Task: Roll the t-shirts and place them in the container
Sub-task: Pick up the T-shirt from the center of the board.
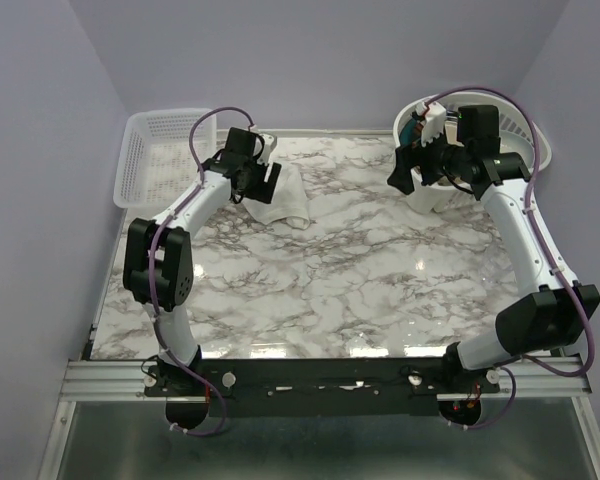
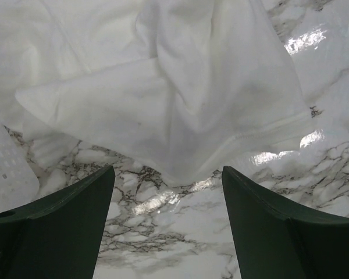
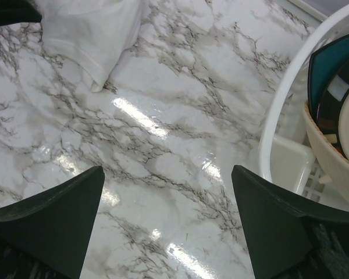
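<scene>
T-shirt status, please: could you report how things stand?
Left gripper open, empty, at edge of t-shirt. Right gripper open, empty, beside round basket. Cloth crumpled, unrolled. Nothing blocking left jaws.

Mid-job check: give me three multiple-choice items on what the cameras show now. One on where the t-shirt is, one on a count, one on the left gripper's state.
1. Where does the t-shirt lie?
A) over the right arm
B) on the table by the left gripper
C) hanging off the table's near edge

2. How many white baskets show in the top view?
A) three
B) one
C) two

3. The left gripper is:
A) open, holding nothing
B) shut on the t-shirt
C) shut on a basket

Answers:
1 B: the cloth lies crumpled on the marble just ahead of the fingers.
2 C: a rectangular basket at the far left and a round basket at the far right.
3 A: the left wrist view shows the fingers apart, gripping nothing.
</scene>
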